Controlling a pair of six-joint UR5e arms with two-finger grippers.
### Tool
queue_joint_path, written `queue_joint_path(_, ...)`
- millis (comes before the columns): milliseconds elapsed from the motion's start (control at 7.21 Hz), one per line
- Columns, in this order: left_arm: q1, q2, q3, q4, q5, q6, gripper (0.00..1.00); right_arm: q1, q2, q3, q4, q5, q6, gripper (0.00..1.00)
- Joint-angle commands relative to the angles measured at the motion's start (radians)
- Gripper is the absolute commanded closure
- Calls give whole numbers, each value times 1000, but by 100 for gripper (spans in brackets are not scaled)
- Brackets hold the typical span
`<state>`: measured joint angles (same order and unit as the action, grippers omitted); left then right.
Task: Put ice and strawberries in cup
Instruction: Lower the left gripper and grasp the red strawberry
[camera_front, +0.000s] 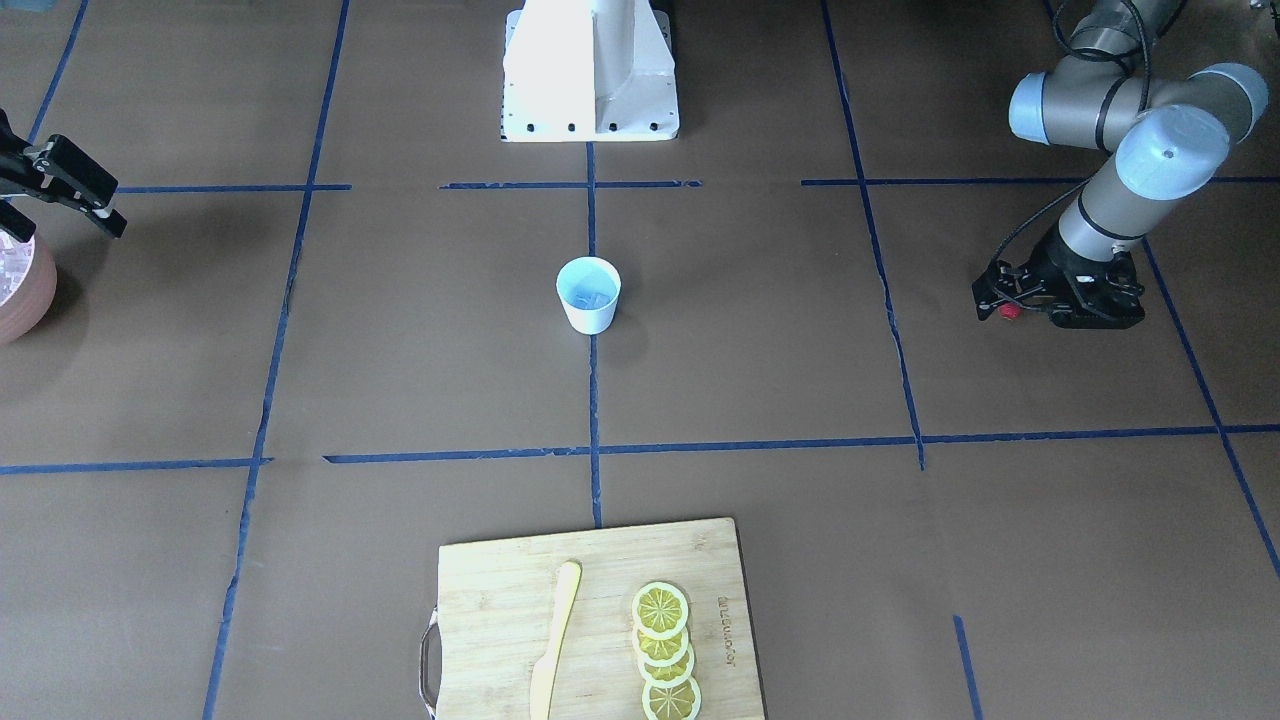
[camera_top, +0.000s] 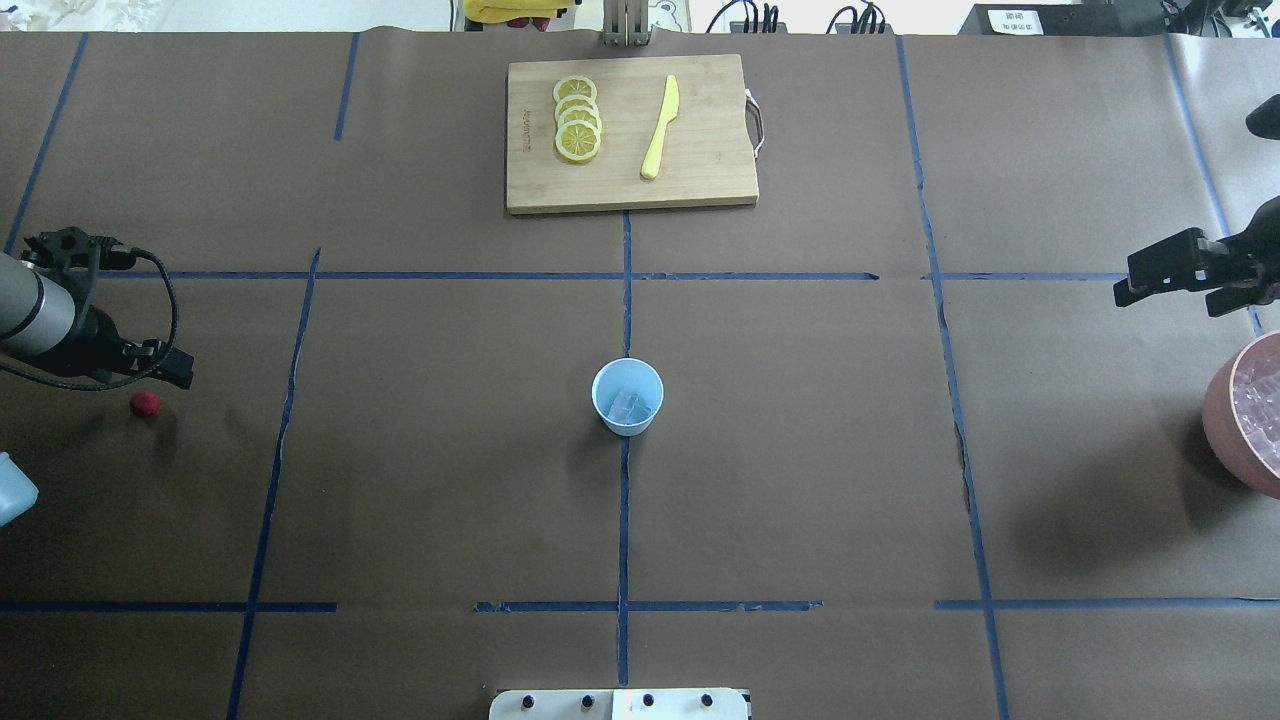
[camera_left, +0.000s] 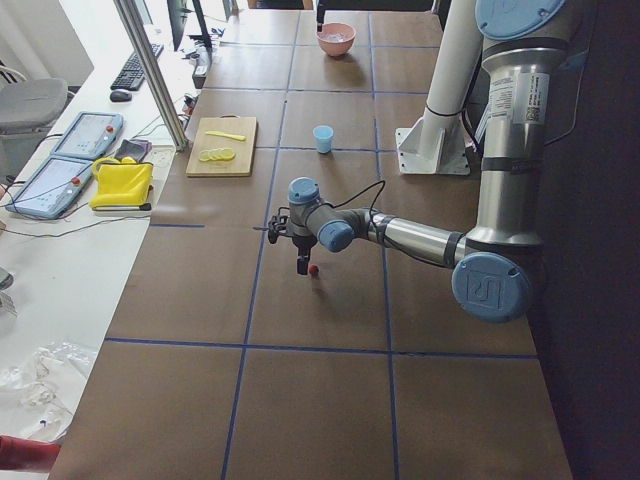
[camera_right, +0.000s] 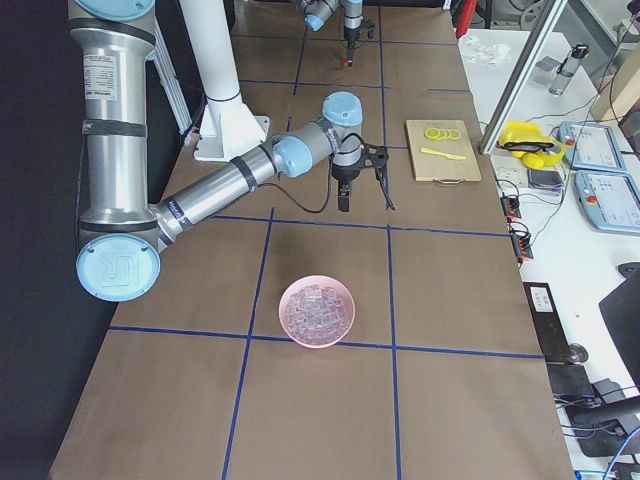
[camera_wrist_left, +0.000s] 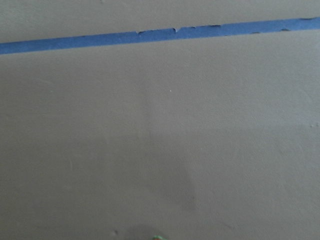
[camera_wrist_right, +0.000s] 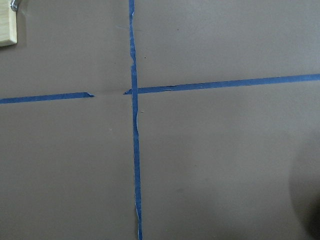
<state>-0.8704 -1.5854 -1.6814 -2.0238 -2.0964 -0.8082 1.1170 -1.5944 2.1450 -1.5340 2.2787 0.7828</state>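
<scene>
The white cup (camera_top: 627, 396) with a light blue inside stands at the table's middle, also in the front view (camera_front: 588, 295). Clear ice cubes (camera_top: 632, 405) lie in it. The red strawberry (camera_top: 145, 403) lies on the brown paper at the far left in the top view, at the right in the front view (camera_front: 1010, 311). My left gripper (camera_front: 1022, 300) is low over the strawberry, looks open, and the berry sits between its fingers, not lifted. My right gripper (camera_top: 1185, 283) is open and empty, hanging just beyond the pinkish bowl (camera_top: 1245, 420) of ice.
A bamboo cutting board (camera_top: 700, 190) with lemon slices (camera_top: 577, 118) and a yellow knife (camera_top: 660, 127) lies at the table's far edge. The robot's white base (camera_front: 590, 70) is behind the cup. Blue tape lines cross the paper.
</scene>
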Motion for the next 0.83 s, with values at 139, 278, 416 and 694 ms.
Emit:
queue_joint_path(139,7,7,14,-12,-8,-25,3,0,1,6,0,-1,3,0)
queue_joint_path(278,8,10,12,-12,-10,-26,9,0,1,4,0,-1,3,0)
queue_joint_path(416,8,10,12,-12,-10,-26,21,0,1,4,0,-1,3,0)
queue_joint_path(694,8,13,12,-12,-10,-26,74,0,1,6,0,-2,3,0)
